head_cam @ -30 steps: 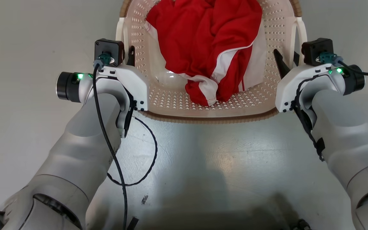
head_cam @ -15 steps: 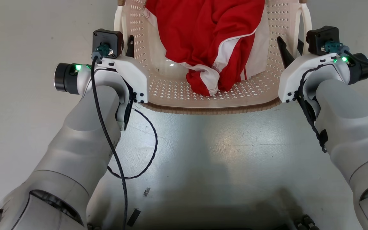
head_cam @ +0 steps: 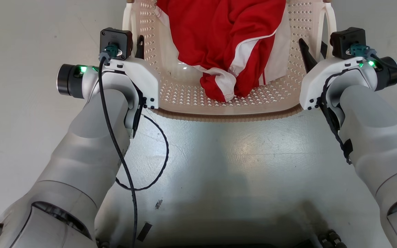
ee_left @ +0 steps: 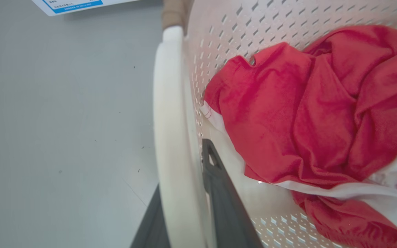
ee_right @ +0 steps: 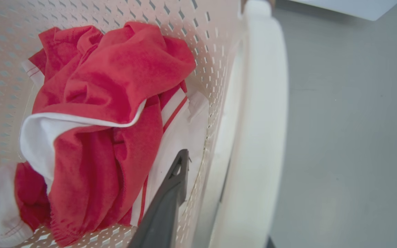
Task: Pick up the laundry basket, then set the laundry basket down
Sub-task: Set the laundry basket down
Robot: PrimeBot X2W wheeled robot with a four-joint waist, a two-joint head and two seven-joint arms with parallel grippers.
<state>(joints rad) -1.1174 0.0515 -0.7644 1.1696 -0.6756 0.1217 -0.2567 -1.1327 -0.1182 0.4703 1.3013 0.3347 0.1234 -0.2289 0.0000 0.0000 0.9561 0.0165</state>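
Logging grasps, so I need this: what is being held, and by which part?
The basket, by its side handles: the left gripper clamps one handle, the right gripper the other, one finger inside the wall, one outside.

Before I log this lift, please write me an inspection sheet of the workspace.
Surface: smooth grey floor, glossy, lightly scuffed.
Job's things: cream perforated plastic laundry basket with brown woven-look rim, holding a crumpled red and white garment.
Clutter: small dark scrap on the floor.
Grippers: left gripper and right gripper each straddle a white side handle, one finger inside the basket.
Cables: black cable loops beside the left forearm.
Surroundings: white sheet with blue band beyond the basket.
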